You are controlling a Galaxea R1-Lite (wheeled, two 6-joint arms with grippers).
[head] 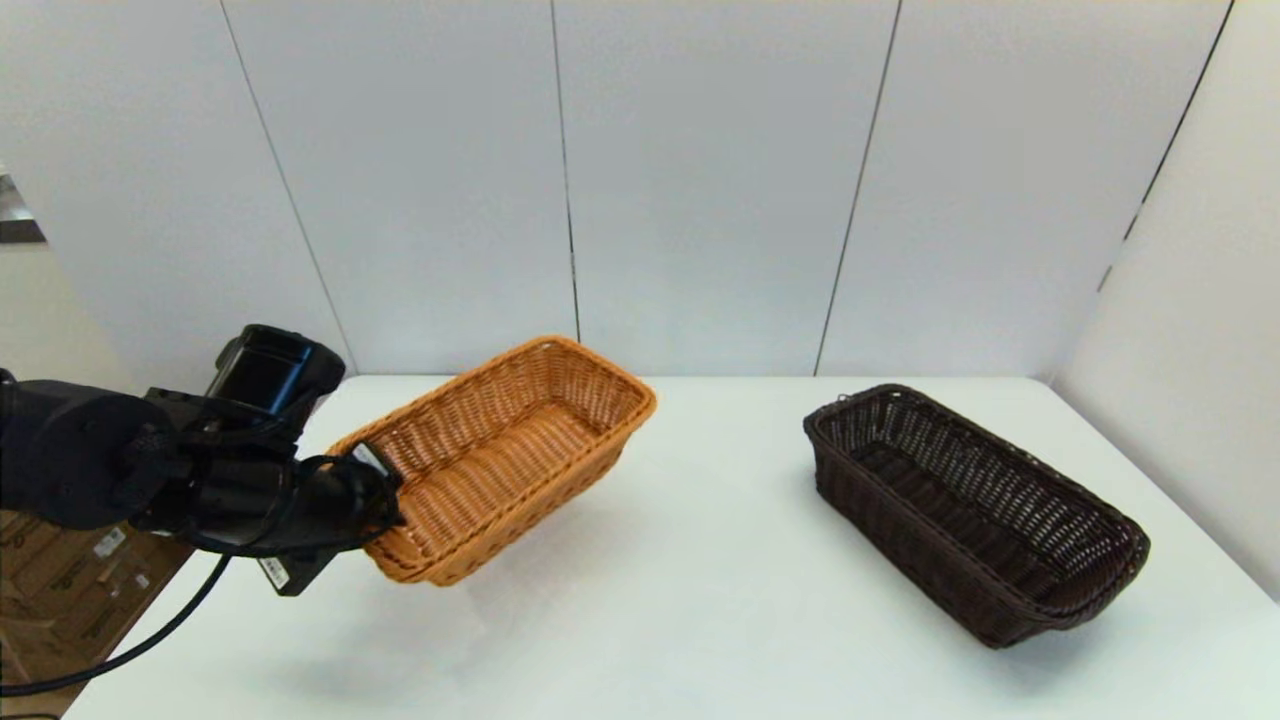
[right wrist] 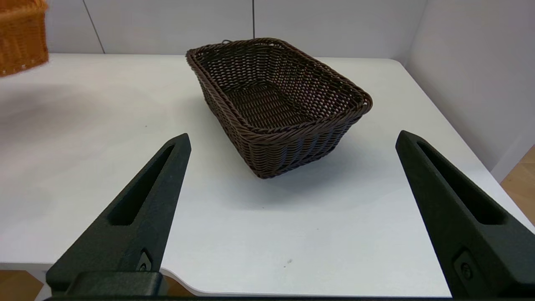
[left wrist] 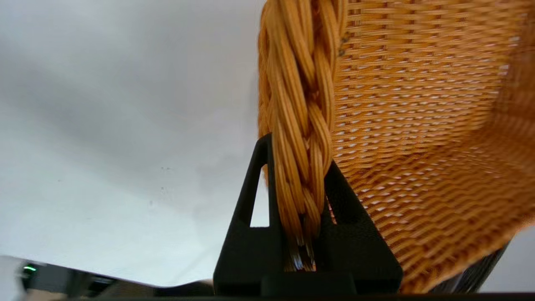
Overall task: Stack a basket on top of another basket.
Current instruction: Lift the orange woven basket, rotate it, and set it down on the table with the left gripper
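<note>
The orange wicker basket (head: 500,455) is clamped by its braided rim in the left gripper (left wrist: 299,196) and held tilted above the white surface (head: 680,600) at centre left. The dark brown basket (head: 970,510) rests at right. The right gripper (right wrist: 292,209) is spread wide, holding nothing, before the surface's near edge.

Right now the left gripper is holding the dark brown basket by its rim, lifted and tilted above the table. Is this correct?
Not quite. The left gripper is shut on the braided rim of the orange basket, lifted and tilted, as the left wrist view shows. The dark brown basket rests on the table, untouched.
</note>
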